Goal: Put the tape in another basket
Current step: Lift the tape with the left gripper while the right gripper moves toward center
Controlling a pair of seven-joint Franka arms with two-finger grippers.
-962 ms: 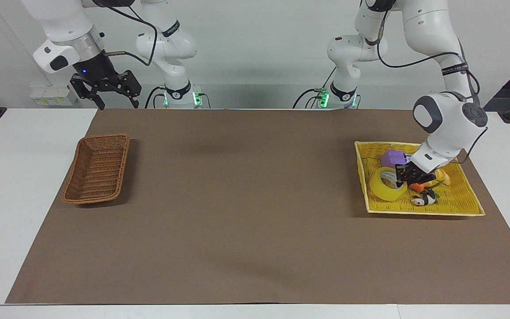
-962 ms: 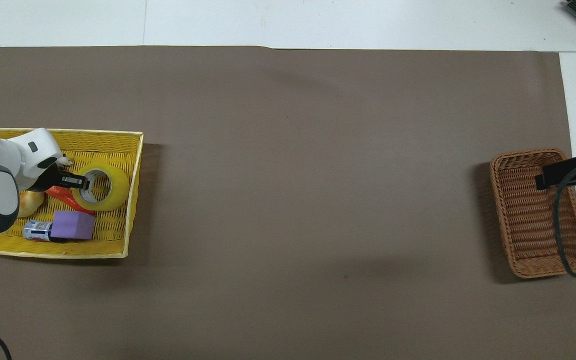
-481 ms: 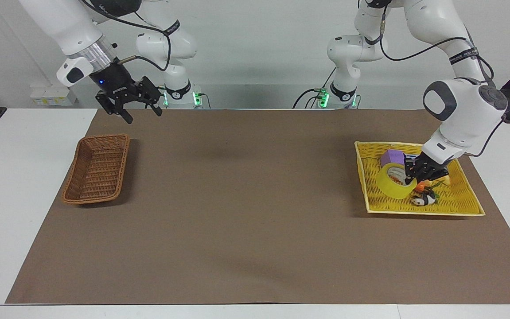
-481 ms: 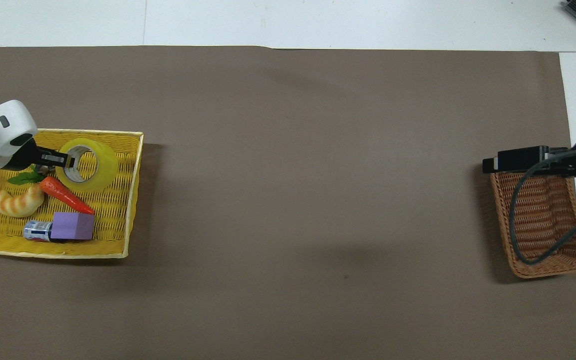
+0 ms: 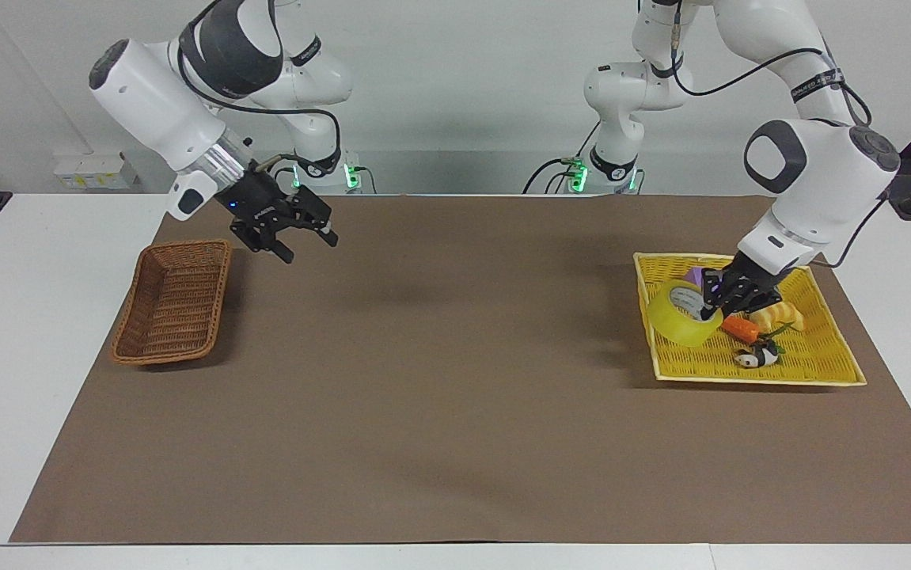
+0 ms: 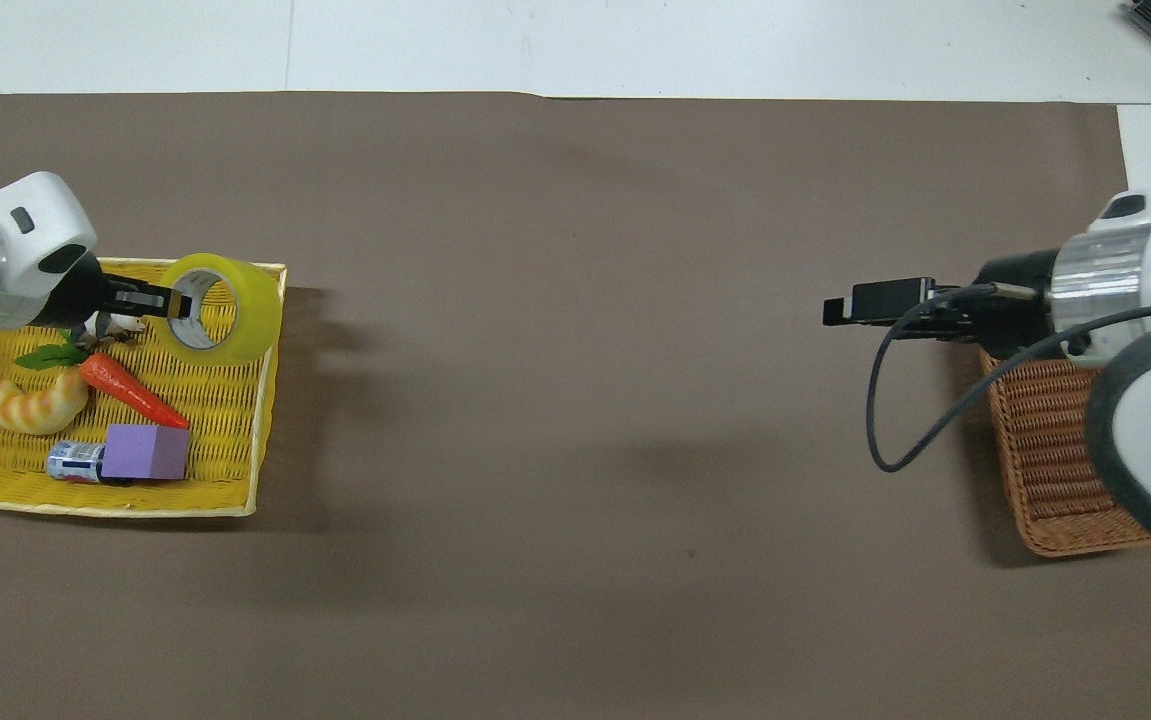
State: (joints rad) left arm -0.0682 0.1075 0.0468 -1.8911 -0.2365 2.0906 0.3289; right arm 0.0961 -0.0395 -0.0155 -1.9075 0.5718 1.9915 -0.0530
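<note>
My left gripper is shut on the wall of the tape, a translucent yellow roll with a white core. The roll hangs tilted, lifted over the corner of the yellow basket toward the table's middle. The dark brown wicker basket lies at the right arm's end of the table and holds nothing. My right gripper is open in the air, over the brown mat beside the wicker basket.
The yellow basket holds a carrot, a purple block, a shrimp-shaped toy, a small can and a panda figure. A brown mat covers the table between the two baskets.
My left gripper has lifted the tape off the yellow basket's floor and carried it toward the basket's inner corner. My right arm has swung out past the wicker basket toward the table's middle.
</note>
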